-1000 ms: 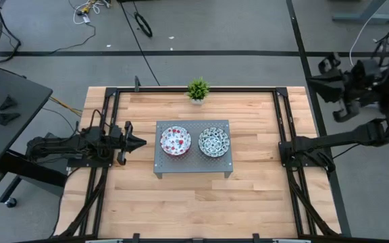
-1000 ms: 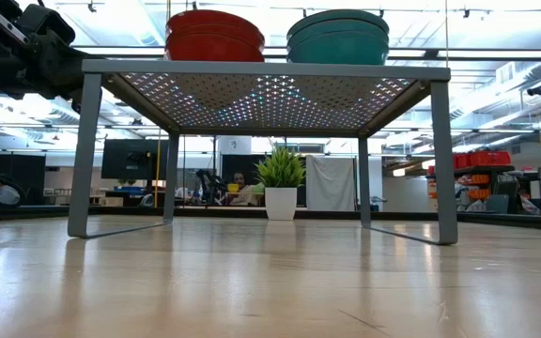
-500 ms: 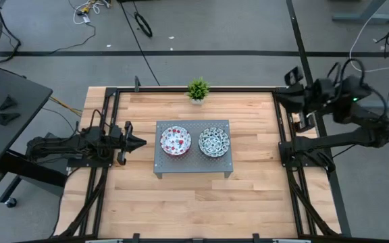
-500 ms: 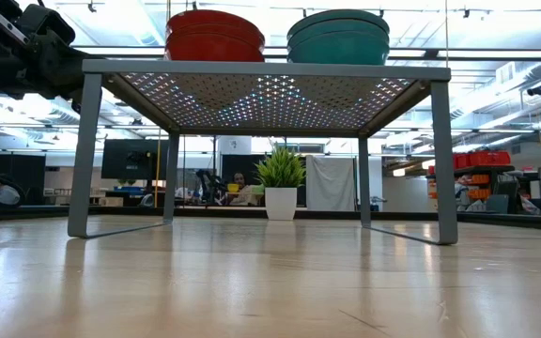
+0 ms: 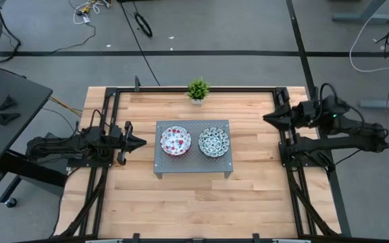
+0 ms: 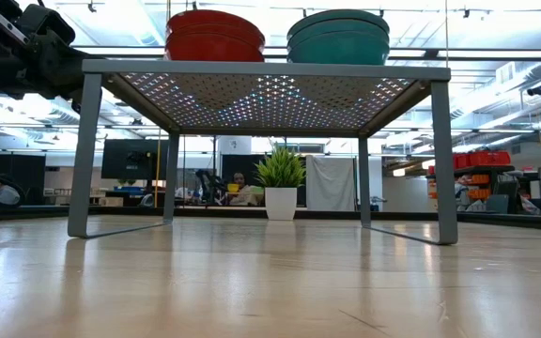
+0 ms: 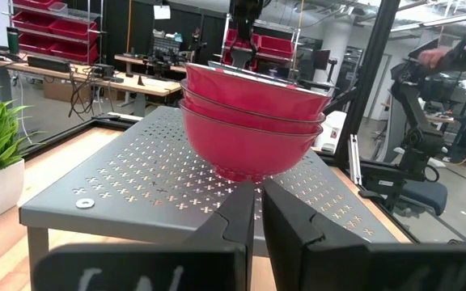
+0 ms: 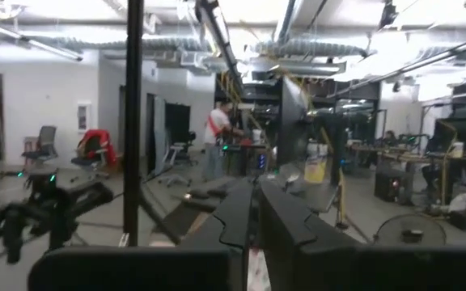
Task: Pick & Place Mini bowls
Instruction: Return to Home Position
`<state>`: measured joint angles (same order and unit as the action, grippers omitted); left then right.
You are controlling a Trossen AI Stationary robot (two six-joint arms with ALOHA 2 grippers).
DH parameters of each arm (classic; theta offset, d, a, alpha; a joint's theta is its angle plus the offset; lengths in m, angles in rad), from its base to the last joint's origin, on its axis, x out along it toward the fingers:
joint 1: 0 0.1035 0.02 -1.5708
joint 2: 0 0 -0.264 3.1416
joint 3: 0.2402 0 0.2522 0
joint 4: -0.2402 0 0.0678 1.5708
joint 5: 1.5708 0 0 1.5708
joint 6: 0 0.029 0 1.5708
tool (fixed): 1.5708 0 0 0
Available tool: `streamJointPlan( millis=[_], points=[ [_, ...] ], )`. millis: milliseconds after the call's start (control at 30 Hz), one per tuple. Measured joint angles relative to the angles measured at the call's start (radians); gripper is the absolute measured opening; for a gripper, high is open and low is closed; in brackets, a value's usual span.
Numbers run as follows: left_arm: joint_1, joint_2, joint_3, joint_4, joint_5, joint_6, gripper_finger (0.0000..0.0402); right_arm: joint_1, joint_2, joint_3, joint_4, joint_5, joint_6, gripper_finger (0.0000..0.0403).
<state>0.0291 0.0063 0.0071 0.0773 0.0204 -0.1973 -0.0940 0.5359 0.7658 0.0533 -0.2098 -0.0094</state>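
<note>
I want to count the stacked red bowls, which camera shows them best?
Left wrist view: the red bowls show side-on, three rims visible. High view shows only the top one's inside; low view a red side profile above the shelf; right wrist view just a sliver of the top one's inside.
</note>
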Motion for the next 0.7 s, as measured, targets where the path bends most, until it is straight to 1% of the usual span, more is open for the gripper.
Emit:
streamJointPlan(
  millis=[233,433,700],
  points=[
    [0.0,0.0,0.0,0.0,0.0,0.0,0.0032,0.0,-0.081,-0.167,0.037,-0.01,0.006,0.0029],
    [0.0,0.0,0.0,0.0,0.0,0.0,0.0032,0.0,-0.151,-0.316,0.155,-0.042,-0.007,0.0029],
    [0.0,0.0,0.0,0.0,0.0,0.0,0.0032,0.001,-0.219,-0.421,0.159,-0.071,0.002,0.0029]
  ],
)
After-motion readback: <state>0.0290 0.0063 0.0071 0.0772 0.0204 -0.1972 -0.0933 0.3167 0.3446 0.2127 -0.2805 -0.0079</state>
